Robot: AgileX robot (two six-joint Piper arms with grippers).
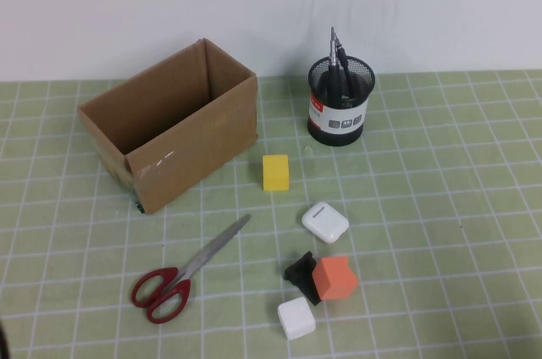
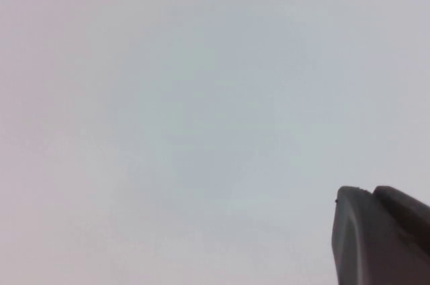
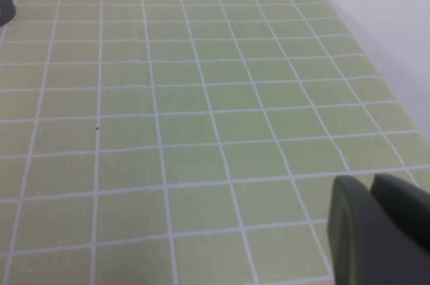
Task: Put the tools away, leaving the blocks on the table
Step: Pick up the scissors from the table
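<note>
A white block [image 1: 296,318] lies nearest. Left gripper [image 2: 379,234] and right gripper [image 3: 376,228] — both fingertips of each are seen, shut together — nothing visibly held.

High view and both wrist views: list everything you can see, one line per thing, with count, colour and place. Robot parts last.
cardboard box: one, brown, open, far left of the mat.
mesh pen holder: one, black, far centre, right of the box.
black-handled tools: at least two, metal tips up, standing in the holder.
scissors: one, red handles, steel blades, lying near left.
yellow block: one, between box and holder, nearer.
white rounded case: one, centre.
orange-red block: one, near centre.
black piece: one, touching the orange-red block's left.
white block: one, near edge.
table: green mat, white grid.
left gripper: dark fingers, facing blank wall.
right gripper: dark fingers, above bare mat.
</note>
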